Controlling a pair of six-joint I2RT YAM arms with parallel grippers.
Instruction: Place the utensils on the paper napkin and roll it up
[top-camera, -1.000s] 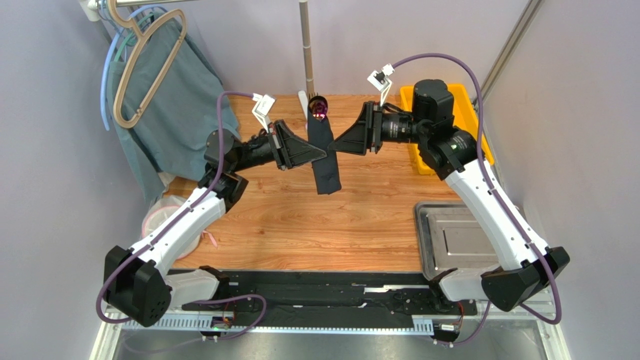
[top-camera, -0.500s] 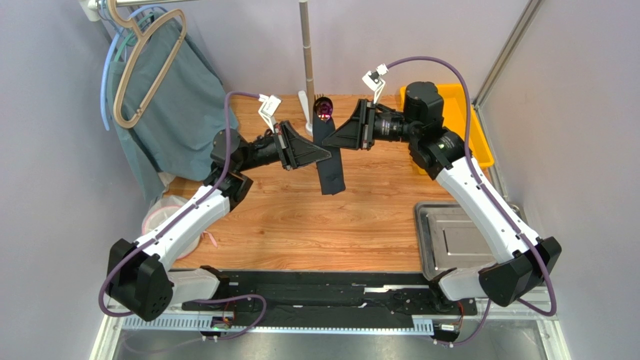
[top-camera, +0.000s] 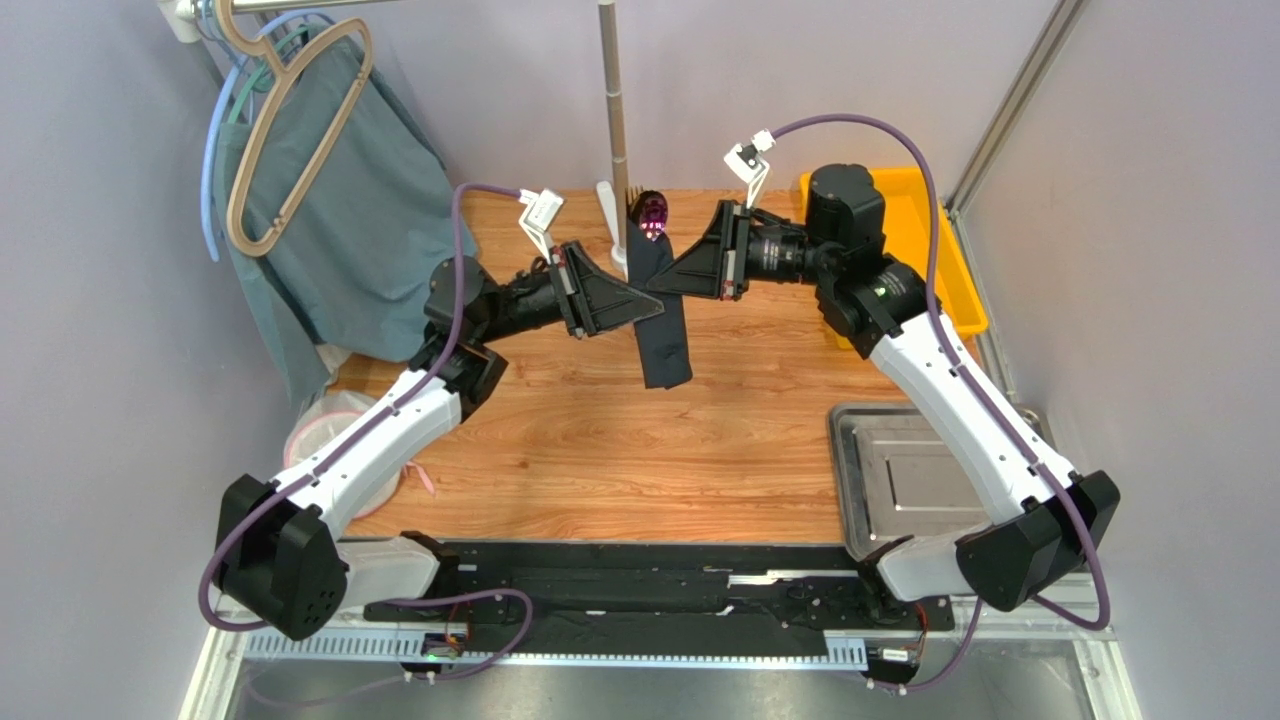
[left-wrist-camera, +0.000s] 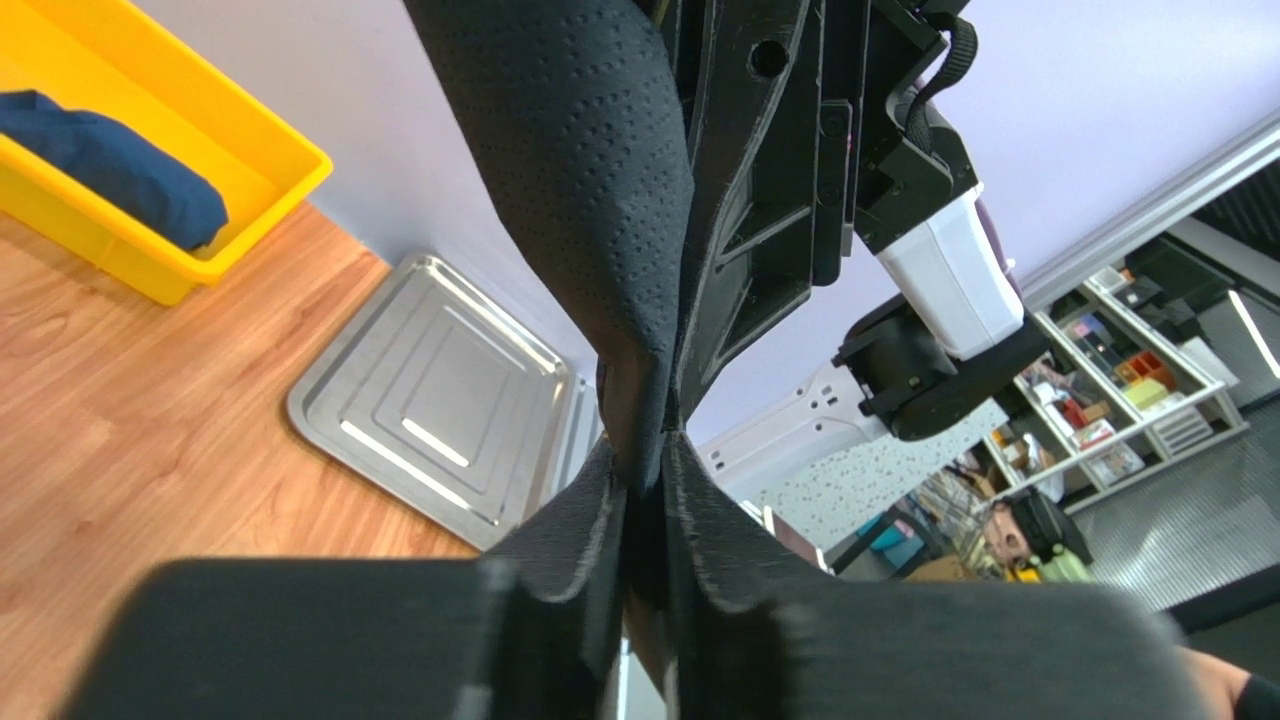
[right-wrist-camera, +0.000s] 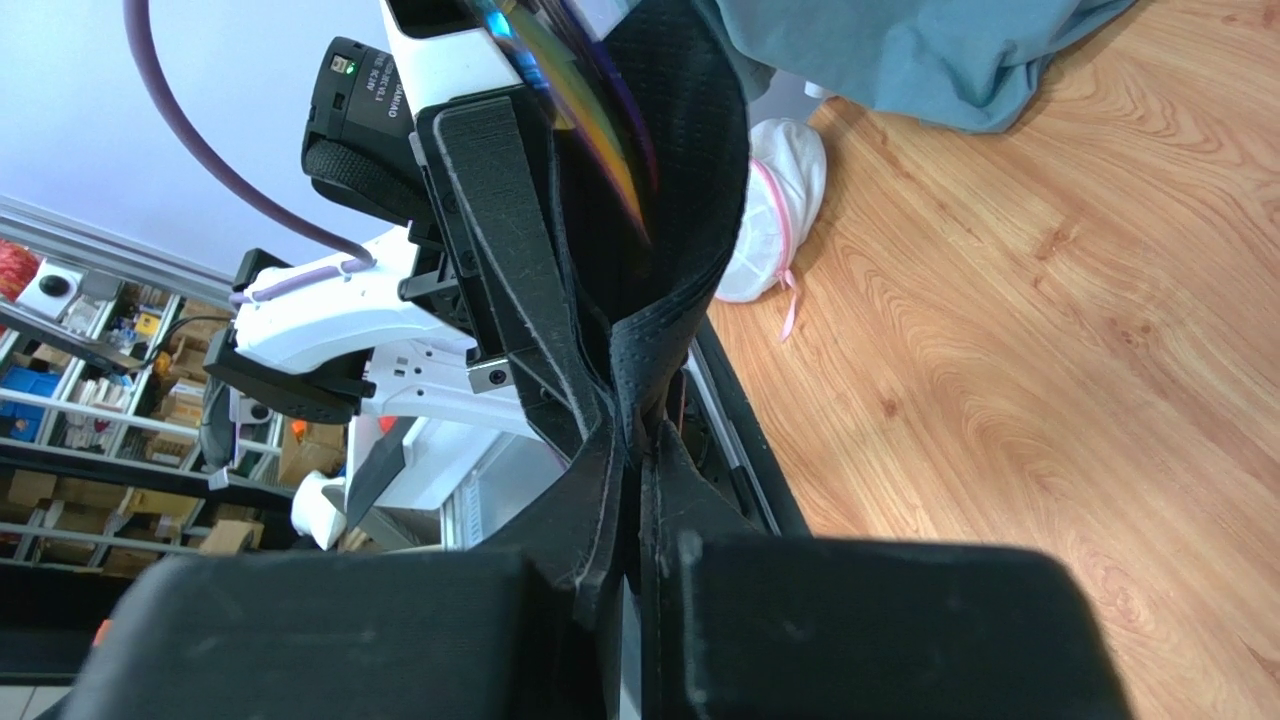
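The left gripper (top-camera: 655, 309) is closed tight on the paper napkin (top-camera: 661, 351), its fingers nipping a fold of the black sheet from the left. The right gripper (top-camera: 675, 282) is clamped on the same sheet from the right, just beyond it. The napkin hangs between the two as a narrow bunched strip, held up off the wooden table (top-camera: 601, 435) near its far edge, with an iridescent purple utensil tip (top-camera: 649, 225) showing at its far end.
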